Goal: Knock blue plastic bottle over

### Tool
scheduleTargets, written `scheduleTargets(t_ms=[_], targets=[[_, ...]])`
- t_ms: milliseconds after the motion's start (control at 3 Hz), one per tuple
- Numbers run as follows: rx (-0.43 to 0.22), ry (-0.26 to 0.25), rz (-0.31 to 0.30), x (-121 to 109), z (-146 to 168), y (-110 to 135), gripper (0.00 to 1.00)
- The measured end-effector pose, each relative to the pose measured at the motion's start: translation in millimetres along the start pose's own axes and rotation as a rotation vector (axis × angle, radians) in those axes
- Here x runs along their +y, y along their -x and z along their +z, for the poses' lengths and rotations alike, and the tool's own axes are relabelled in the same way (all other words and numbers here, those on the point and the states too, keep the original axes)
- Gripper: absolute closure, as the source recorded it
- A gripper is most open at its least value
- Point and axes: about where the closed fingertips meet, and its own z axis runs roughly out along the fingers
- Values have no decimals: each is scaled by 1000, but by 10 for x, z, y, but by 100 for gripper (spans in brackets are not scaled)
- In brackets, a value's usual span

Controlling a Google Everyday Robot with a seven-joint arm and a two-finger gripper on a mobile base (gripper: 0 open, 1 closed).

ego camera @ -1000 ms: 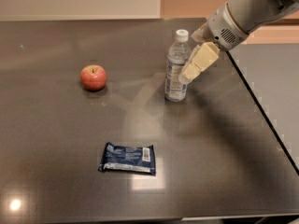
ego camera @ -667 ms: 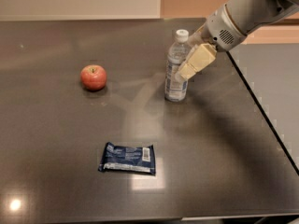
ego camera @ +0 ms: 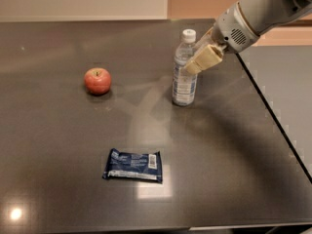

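The blue plastic bottle (ego camera: 184,84) is a small clear bottle with a white cap and a blue-and-white label. It stands upright on the dark table (ego camera: 234,155), right of centre. My gripper (ego camera: 200,61) reaches in from the upper right on a grey arm (ego camera: 253,18). Its cream tip lies against the bottle's upper right side, just below the shoulder.
A red apple (ego camera: 97,80) sits to the left of the bottle. A flat dark blue snack wrapper (ego camera: 132,165) lies nearer the front. The table's right edge (ego camera: 273,126) runs diagonally just right of the bottle, with grey floor beyond.
My gripper has hardly moved, but is closing at the bottle's upper part. The bottle still stands; apple and wrapper have not moved.
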Motion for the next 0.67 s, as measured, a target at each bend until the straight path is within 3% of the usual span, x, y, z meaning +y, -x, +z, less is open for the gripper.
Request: scheduleTargets(t_ms=[333, 667], targets=[[19, -22, -4, 47, -142, 95, 87], [138, -58, -11, 117, -305, 187, 100]])
